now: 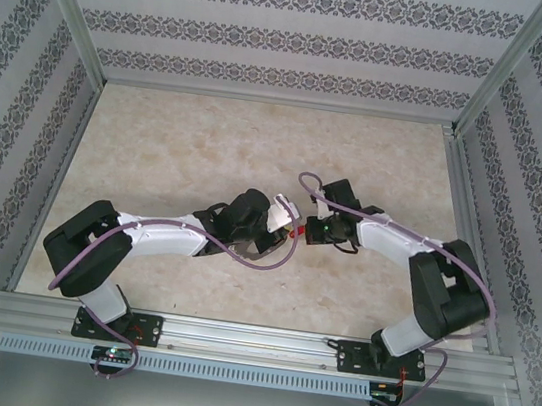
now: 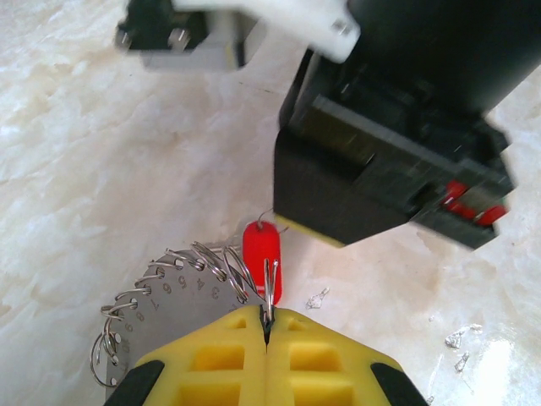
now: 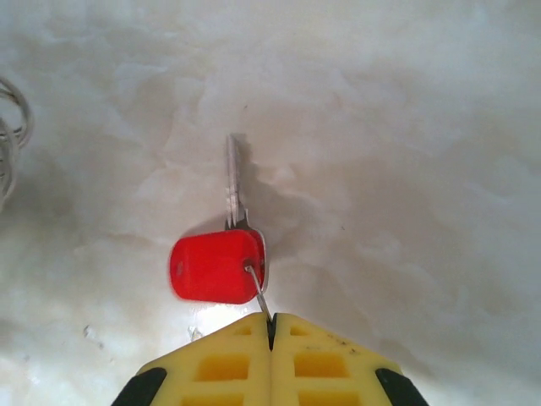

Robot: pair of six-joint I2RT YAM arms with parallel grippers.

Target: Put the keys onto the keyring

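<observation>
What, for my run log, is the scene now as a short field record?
left end effector: shut, pinching a wire loop at the keyring edge
right end effector: shut on the small wire ring through the red key head
key blade: pointing away from the right end effector
key on keyring: cannot tell

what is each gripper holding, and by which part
right gripper: the red key, by its thin wire loop. left gripper: the keyring, by one small ring on its edge.
</observation>
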